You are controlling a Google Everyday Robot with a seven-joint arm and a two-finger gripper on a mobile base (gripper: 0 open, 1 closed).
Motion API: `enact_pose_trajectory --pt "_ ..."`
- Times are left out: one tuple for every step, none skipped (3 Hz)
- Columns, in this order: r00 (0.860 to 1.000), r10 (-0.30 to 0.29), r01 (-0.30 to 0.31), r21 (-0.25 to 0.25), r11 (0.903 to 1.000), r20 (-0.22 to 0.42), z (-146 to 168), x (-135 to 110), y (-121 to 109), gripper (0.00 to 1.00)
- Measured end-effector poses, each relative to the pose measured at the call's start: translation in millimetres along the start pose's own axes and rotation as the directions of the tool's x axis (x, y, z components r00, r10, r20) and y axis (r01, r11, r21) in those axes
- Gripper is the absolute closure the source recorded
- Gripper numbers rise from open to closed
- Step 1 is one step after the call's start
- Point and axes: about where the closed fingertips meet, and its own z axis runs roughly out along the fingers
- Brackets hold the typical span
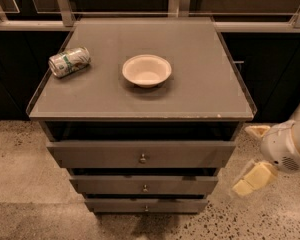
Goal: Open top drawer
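Cream two-finger gripper (245, 159) hangs off the table's front-right corner, jaws wide, empty. Wide grey-brown top drawer (100, 155) under the front edge is still shut, so the opening has not begun. Behind: white round bowl (146, 70) mid-table, dented metal can (69, 61) near left edge.

Layout: three-drawer cabinet, items on top, gripper at right.

The can (69, 61) lies on its side on the cabinet top (205, 91), near the left edge. The bowl (146, 70) stands upright near the centre, to the right of the can and well apart from it. Below the top's front edge sits the top drawer (95, 154), knob (142, 158) at centre. The middle drawer (105, 184) and the bottom drawer (115, 204) are stacked under it. The gripper (243, 159) hangs over the floor (20, 154), just beside the top drawer's right end, touching nothing, fingers (254, 179) apart. A rail (270, 26) runs behind the cabinet.
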Motion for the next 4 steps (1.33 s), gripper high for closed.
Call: enact_pose_trajectory --pt "0.995 0.015 -0.012 -0.028 0.9995 0.098 36.3 0.0 -1.1 0.0" --pt "0.985 0.001 0.007 -0.044 0.999 0.173 61.6 -8.6 -3.1 0.0" --pt "0.973 -0.053 0.068 -0.058 0.9961 0.223 87.2 -29.5 -10.9 0.0" --pt "0.966 -0.073 0.096 -0.08 0.9922 0.249 111.2 -43.8 -15.3 0.0"
